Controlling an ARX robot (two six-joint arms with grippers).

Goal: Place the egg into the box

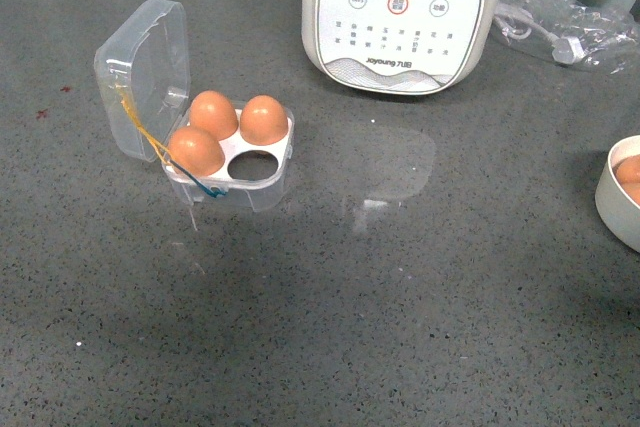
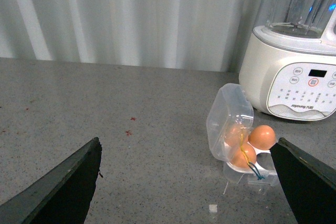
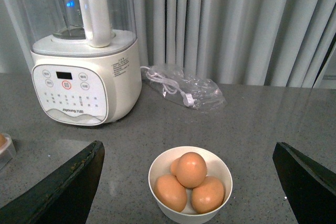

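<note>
Only one box [image 1: 150, 67] hole lies open.

One clear box [image 1: 262, 187] stands open on the left, with four holes in its white tray. Three hold eggs [image 1: 213, 113], and one hole [image 1: 253, 161], the near right one, is bare. Two elastic bands hang on it: one yellow band [image 1: 148, 135] and one blue band [image 1: 207, 190]. On the right sits one white bowl [image 3: 170, 214]; I count four brown eggs [image 3: 190, 169] in it, one half hidden behind the others. That makes seven in all. One white cooker [image 1: 405, 17] stands at the far side, with one plastic bag [image 3: 194, 90] holding one white cable [image 3: 165, 85] to its right.
</note>
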